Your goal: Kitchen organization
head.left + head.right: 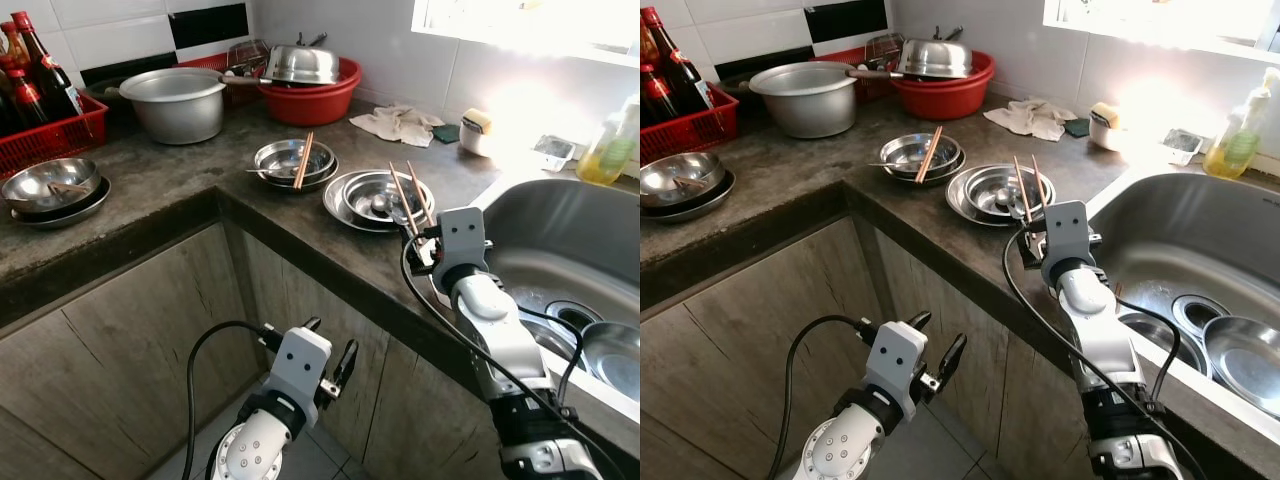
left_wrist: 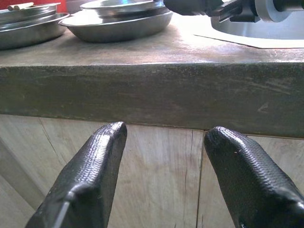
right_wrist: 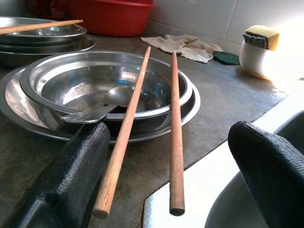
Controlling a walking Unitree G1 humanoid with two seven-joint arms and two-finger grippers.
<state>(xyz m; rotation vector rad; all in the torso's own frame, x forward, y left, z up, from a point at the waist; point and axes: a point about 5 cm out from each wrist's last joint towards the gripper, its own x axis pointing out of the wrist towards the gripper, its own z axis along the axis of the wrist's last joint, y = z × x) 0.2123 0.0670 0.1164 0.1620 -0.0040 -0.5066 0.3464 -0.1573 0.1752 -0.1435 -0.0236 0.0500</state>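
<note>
We see a dark bench (image 1: 180,185) of matt, rough stone-like stuff, its cupboard fronts (image 1: 130,360) of pale wood grain. The stacked bowls (image 3: 118,90) are glossy polished metal, as is the spoon (image 3: 111,97) lying in them; the two chopsticks (image 3: 173,128) are smooth bare wood. At twelve o'clock a red basin (image 1: 310,100) looks like shiny plastic, the rag (image 1: 400,122) like crumpled cloth. The sink (image 1: 570,240) is brushed metal. The right tool's fingers (image 3: 71,180) are matt black with a fine woven texture.
</note>
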